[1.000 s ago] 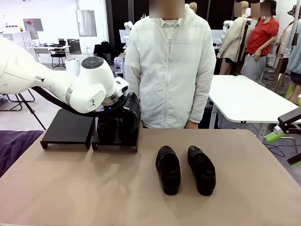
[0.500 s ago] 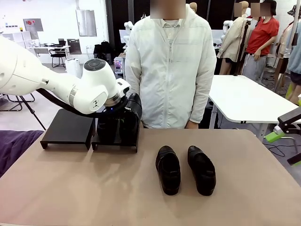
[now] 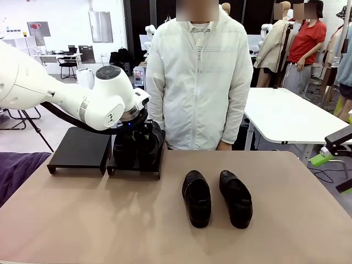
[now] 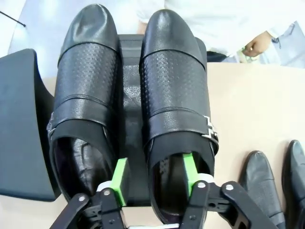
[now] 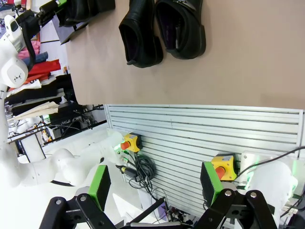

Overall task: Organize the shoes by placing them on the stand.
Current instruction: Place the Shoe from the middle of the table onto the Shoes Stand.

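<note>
Since half a second ago, my left gripper stands part-open. Its pads straddle the heel wall of the right shoe without pressing. That shoe sits flat beside its mate on the right-hand stand. Spare pair lies mid-table. Right gripper gapes wide, empty.

i count four glossy black loafers. two sit upright side by side on the right stand, at about 10 o'clock on the table: left shoe and right shoe, toes to 12, heels to 6, close but apart. each has a perforated vamp and a buckled strap. the left stand sits just beside, at its 9. third shoe and fourth shoe lie on the table near centre, lengthwise 12 to 6, with a slim gap between them.
</note>
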`<act>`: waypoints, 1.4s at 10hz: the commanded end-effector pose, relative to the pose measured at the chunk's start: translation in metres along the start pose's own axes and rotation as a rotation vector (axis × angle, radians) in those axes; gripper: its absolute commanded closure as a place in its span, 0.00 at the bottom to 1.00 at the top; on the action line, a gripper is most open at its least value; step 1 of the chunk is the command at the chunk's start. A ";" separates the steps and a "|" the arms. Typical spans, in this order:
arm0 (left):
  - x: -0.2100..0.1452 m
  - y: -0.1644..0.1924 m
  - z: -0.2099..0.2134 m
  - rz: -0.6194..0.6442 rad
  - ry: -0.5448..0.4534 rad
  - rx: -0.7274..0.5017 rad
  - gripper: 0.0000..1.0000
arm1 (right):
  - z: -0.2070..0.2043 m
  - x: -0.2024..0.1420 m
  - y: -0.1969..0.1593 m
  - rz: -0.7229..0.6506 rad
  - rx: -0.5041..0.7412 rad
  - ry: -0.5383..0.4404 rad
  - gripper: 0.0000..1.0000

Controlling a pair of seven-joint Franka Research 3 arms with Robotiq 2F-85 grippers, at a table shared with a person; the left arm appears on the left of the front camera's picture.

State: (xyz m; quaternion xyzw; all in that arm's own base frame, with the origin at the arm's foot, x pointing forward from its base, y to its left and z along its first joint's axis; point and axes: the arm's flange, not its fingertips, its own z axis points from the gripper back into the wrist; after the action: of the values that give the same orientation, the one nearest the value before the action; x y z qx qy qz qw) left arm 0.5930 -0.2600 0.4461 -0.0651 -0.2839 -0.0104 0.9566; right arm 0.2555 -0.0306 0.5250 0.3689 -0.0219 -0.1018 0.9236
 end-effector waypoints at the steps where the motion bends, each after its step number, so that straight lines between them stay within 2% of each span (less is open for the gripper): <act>1: -0.002 -0.002 0.006 0.031 -0.014 0.011 0.00 | 0.002 0.001 0.003 -0.011 0.017 -0.001 0.00; 4: -0.010 -0.003 0.045 0.006 -0.026 -0.006 0.00 | 0.002 0.001 0.003 -0.011 0.017 -0.001 0.00; 6: -0.033 0.003 0.115 -0.036 0.082 -0.076 0.00 | 0.002 0.001 0.003 -0.011 0.017 -0.001 0.00; 7: -0.051 0.013 0.148 -0.093 0.155 -0.143 0.00 | 0.002 0.001 0.003 -0.011 0.017 -0.001 0.00; 8: -0.072 0.029 0.180 -0.135 0.172 -0.237 0.00 | 0.002 0.001 0.003 -0.011 0.017 -0.001 0.00; 10: -0.120 0.084 0.232 -0.254 0.214 -0.377 0.00 | 0.002 0.001 0.003 -0.011 0.017 -0.001 0.00; 12: -0.163 0.155 0.252 -0.209 0.283 -0.527 0.00 | 0.002 0.001 0.003 -0.011 0.017 -0.001 0.00; 13: -0.185 0.191 0.248 -0.125 0.303 -0.638 0.00 | 0.002 0.001 0.003 -0.011 0.017 -0.001 0.00; 14: -0.212 0.222 0.235 0.046 0.207 -0.776 0.00 | 0.002 0.001 0.003 -0.011 0.017 -0.001 0.00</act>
State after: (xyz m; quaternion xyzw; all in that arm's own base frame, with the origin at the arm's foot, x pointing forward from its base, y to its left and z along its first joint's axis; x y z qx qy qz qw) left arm 0.3019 -0.0384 0.5216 -0.3636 -0.1415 -0.1638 0.9061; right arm 0.2557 -0.0310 0.5245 0.3692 -0.0207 -0.1027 0.9234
